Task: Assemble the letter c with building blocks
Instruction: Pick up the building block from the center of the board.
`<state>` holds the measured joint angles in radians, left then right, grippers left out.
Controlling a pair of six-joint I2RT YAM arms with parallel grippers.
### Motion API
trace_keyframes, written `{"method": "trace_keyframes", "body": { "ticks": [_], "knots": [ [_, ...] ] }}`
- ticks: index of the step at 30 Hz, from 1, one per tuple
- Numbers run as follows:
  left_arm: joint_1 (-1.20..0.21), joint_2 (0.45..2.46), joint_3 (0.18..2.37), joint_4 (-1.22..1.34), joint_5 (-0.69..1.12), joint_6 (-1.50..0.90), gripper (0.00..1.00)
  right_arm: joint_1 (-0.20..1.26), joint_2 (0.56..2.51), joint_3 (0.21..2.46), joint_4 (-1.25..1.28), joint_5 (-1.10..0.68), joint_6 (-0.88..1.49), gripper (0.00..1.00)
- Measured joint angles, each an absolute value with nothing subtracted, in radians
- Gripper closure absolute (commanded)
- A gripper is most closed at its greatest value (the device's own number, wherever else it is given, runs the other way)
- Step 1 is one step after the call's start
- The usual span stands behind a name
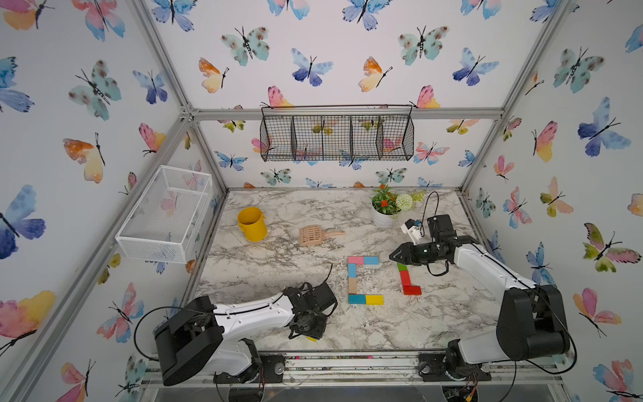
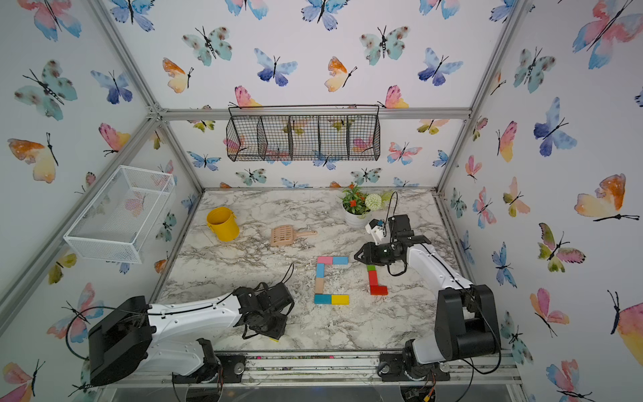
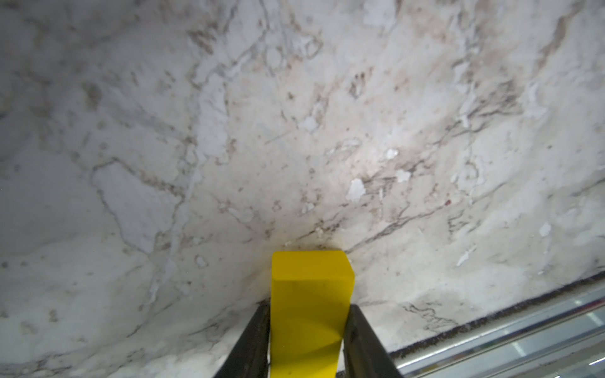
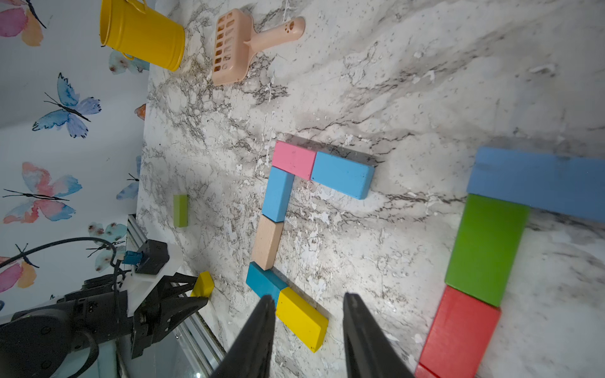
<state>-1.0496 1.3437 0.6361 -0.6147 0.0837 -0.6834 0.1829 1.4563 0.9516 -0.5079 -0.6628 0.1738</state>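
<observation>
Six building blocks lie flat in a C shape [image 1: 352, 285] at mid table: pink [image 1: 355, 260], light blue [image 4: 342, 174], a second light blue, tan, teal and yellow [image 4: 301, 322]. To its right lie a green block [image 4: 486, 248] and red blocks [image 1: 412, 290], with a blue block [image 4: 537, 183] across the green one's far end. My left gripper [image 3: 307, 307] is shut on a yellow block [image 3: 311, 284] near the table's front edge, its tip pointing down. The right gripper [image 4: 309, 297] hovers open and empty over the blue block. One green block [image 4: 180, 210] lies alone near the left edge.
A yellow bucket [image 1: 252, 224] and a tan slotted scoop [image 1: 315, 236] lie at the back left. A potted plant [image 1: 382, 212] stands back right, behind the right arm. A white wire basket [image 1: 163, 215] hangs on the left wall. The front rail [image 3: 491, 327] runs close to the left gripper.
</observation>
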Motion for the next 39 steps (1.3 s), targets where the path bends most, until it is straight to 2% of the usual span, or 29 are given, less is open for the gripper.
{"method": "trace_keyframes", "body": {
  "ticks": [4,17,23,29,31,34,39],
  "knots": [
    [-1.049,1.355,0.655,-0.614,0.076,-0.68,0.73,0.183,1.452,0.95,-0.507,-0.684,0.178,0.62],
    [-0.974,1.34,0.931,-0.731,-0.097,-0.558,0.7,0.183,1.433,0.95,-0.484,-0.857,0.208,0.61],
    [-0.894,1.364,1.147,-0.764,-0.16,-0.375,0.72,0.183,1.427,0.947,-0.486,-0.945,0.201,0.52],
    [-0.826,1.445,1.287,-0.732,-0.136,-0.179,0.72,0.183,1.411,0.941,-0.484,-1.025,0.212,0.51],
    [-0.821,1.481,1.32,-0.71,-0.11,-0.115,0.72,0.183,1.402,0.941,-0.474,-1.045,0.228,0.47],
    [-0.82,1.511,1.333,-0.67,-0.063,-0.024,0.73,0.183,1.393,0.942,-0.463,-1.068,0.244,0.42],
    [-0.82,1.528,1.333,-0.61,0.038,0.089,0.73,0.19,1.393,0.968,-0.482,-1.076,0.249,0.43]
  ]
}}
